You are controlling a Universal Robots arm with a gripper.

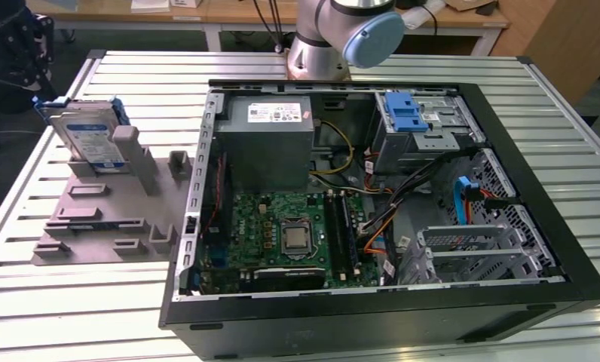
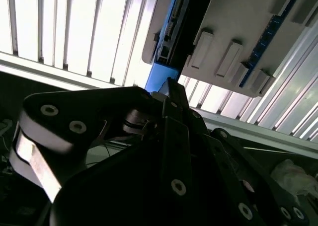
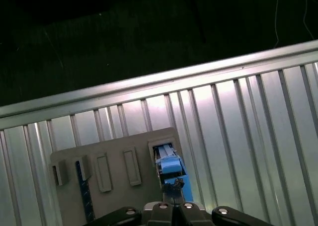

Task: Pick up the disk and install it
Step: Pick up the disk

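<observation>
Evidently you've picked up nothing yet: the bracketed silver metal disk (image 1: pixel 84 134) stands in its grey plastic holder (image 1: pixel 99 219) near the surface's (image 1: pixel 541 90) edge, with the hand (image 3: pixel 174 192) close by, though I cannot tell whether it is open or closed.

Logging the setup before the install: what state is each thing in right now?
disk: upright in the grey holder, not installed.
grey holder: lying flat, carrying the disk.
computer case: on its side, open.
claw: at the disk's side, right at its blue bracket.
</observation>
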